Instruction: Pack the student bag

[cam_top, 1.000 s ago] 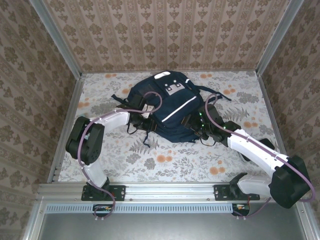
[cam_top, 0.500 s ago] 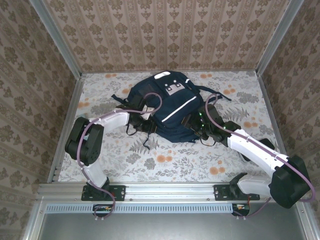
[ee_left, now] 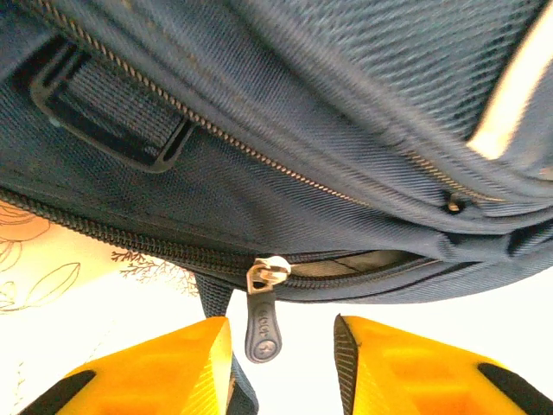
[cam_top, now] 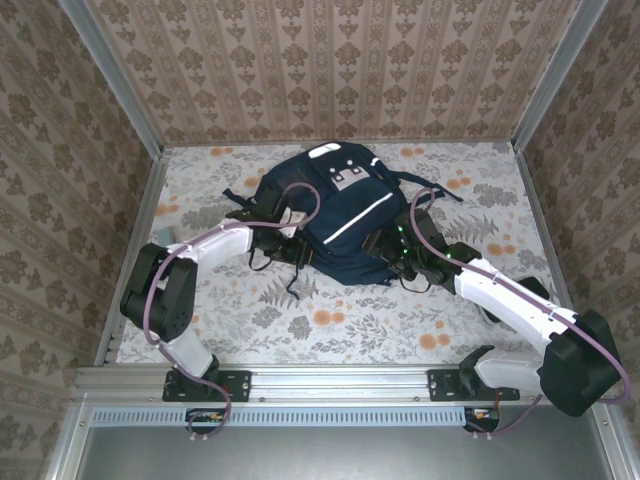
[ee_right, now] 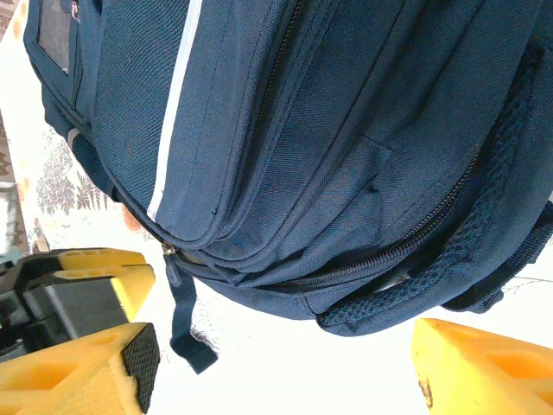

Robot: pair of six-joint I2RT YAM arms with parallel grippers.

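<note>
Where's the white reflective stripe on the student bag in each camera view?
Top external: the white reflective stripe runs diagonally across the student bag, mid-picture.
Left wrist: the stripe is a blurred pale band at the upper right edge.
Right wrist: the stripe slants from top centre down to the left.
Shared landmark: the floral table cover.

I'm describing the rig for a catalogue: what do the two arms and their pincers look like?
The left arm and right arm have white shells and bulky black joints, each with a purple cable. The left pincer and right pincer have chunky yellow fingers with black pads.
</note>
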